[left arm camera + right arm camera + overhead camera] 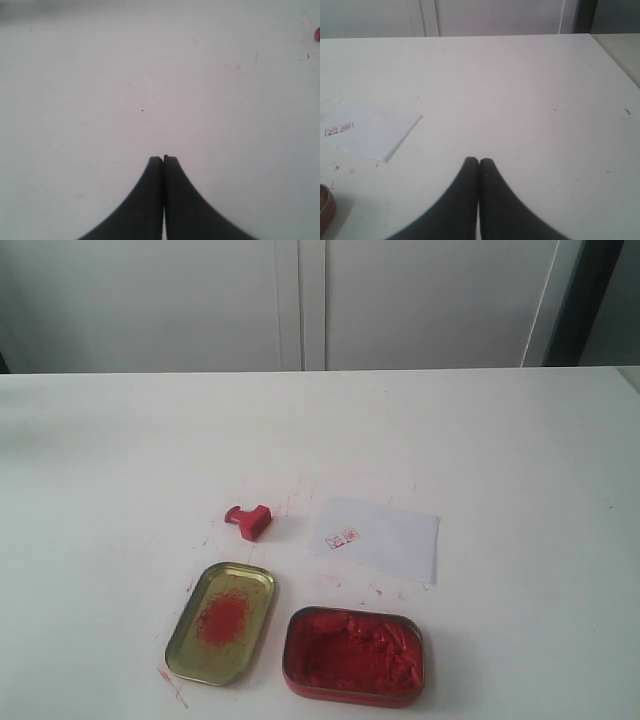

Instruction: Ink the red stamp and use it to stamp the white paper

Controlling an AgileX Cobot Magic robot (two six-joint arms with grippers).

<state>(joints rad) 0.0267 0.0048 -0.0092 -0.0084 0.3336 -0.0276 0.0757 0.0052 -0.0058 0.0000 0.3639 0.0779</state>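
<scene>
You've got a matte white table [500, 460], flecked with faint red smudges around the work area. The small red T-shaped stamp block [248, 520] lies tipped on its side near the middle, square base one way, narrow handle the other, with nothing gripping it. At three o'clock from it, just beside but not touching, sits the thin white rectangular paper sheet [383, 538], flat and faintly bluish, with a small red boxed imprint [342, 538] near its nine o'clock end.

Down at six o'clock from the stamp is the shallow gold metal tin with rounded corners [245, 590], shiny inside, with a grainy red smear in its middle. Beside that, at six o'clock from the paper, is the rounded red tin [352, 698], packed with thick, lumpy red paste.

Your left gripper [163, 159] has its smooth, dark, curved fingers pressed tip to tip over bare tabletop, holding nothing. Your right gripper [479, 161] is the same: black fingers closed together, empty. The right wrist view catches the paper [370, 131] and a sliver of the red tin's rim [325, 207]. Neither gripper shows in the exterior view.
</scene>
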